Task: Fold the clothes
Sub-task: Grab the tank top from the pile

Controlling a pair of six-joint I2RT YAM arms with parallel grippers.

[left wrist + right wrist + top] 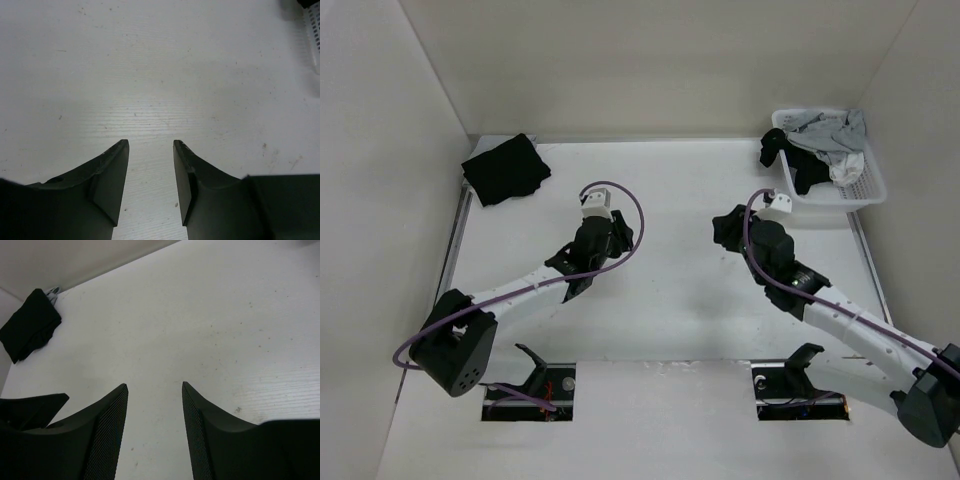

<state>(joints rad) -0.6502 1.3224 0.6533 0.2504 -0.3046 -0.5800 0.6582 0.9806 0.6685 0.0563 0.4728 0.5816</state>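
The clothes, a light grey knit top, lie crumpled in the white basket at the table's back right, among other garments. My left gripper hovers over the bare middle of the table, open, with nothing between its fingers. My right gripper is also open and empty. It points left over the bare tabletop, a short way in front of the basket. In both wrist views only white table surface shows between the jaws.
A folded black garment lies at the back left corner, also in the right wrist view. In the basket, a black garment hangs over the rim and a white one lies beside it. The basket's edge shows in the left wrist view. Walls enclose the table.
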